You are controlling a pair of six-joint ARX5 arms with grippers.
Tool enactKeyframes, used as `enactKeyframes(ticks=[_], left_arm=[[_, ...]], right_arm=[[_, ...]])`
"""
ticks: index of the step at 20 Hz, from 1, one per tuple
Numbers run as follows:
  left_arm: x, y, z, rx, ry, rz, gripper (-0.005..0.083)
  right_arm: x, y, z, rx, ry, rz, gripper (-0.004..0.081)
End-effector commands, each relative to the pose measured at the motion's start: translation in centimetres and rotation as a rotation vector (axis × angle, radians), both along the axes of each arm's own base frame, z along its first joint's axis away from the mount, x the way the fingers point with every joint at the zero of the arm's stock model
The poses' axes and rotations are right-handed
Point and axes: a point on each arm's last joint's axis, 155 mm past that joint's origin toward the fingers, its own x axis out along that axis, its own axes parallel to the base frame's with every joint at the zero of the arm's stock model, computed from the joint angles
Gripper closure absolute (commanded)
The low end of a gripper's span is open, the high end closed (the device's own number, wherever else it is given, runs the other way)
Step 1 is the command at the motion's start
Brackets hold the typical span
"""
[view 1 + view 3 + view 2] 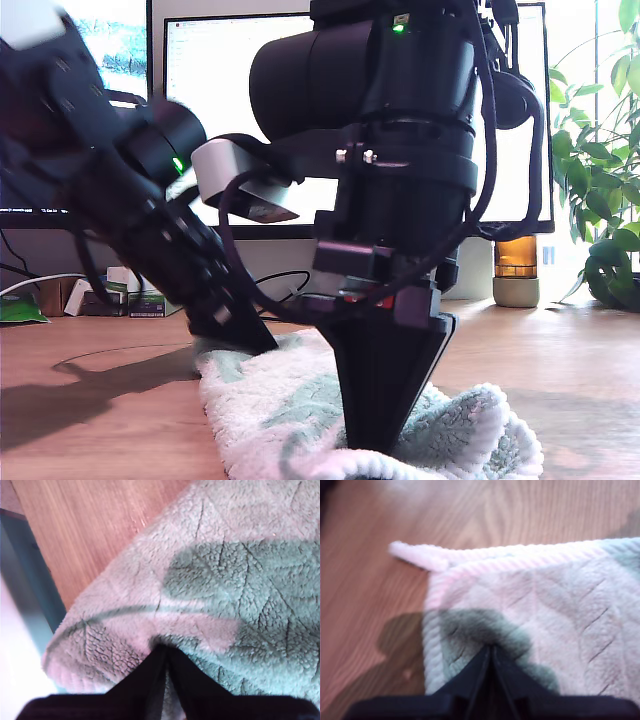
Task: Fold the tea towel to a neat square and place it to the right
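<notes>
The table [570, 360] is of brown wood with a fine grain. In the exterior view, a big monitor [230, 90] with a bright white screen stands behind it and fills the upper middle of the frame. A green plant [600, 200] is at the right edge of this view, and beside it stands a small jar [516, 272] with an amber top. Some small boxes [125, 295] lie at the middle left, under the monitor.

The tea towel [460, 430] lies on the table in the lower middle of the exterior view. It is off-white and fluffy, and its near edge looks thick and rolled. Two black arms come down on it. One is very close in the centre of the frame, and the other leans in from the upper left. I cannot tell from the pictures which arm is which.

My first gripper [490, 649] has its jaws together. The tips touch the tea towel close to a corner with a beaded hem [432, 650]. I do not see cloth between the jaws. Bare wood is beyond the corner.

My second gripper [165, 649] is closed too. Its tips pinch the fluffy cloth, which creases around them. Here the tea towel lies near the edge of the table [35, 580].
</notes>
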Motion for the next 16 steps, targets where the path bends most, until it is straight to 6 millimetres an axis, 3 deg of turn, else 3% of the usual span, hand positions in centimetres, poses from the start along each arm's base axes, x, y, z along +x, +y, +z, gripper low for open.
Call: enactKeyframes(ticks=[1,7,16], left_arm=[[-0.6,-0.5,-1.1,0.016,0.024,-0.03,0.0797],[0.2,-1.2,-3.4,0.058,0.072,-0.032,0.0797],[2.5,-2.4,-3.4,0.07,0.014,-0.054,0.0797]], right_arm=[[-1.4,-0.8,-2.1,-0.051,0.049,0.012,0.0783],[-1.3,-0.6,-2.0,-0.044,0.049,-0.01,0.0783],[1.0,2.5,-1.5,0.073,-0.008,-0.147,0.0783]])
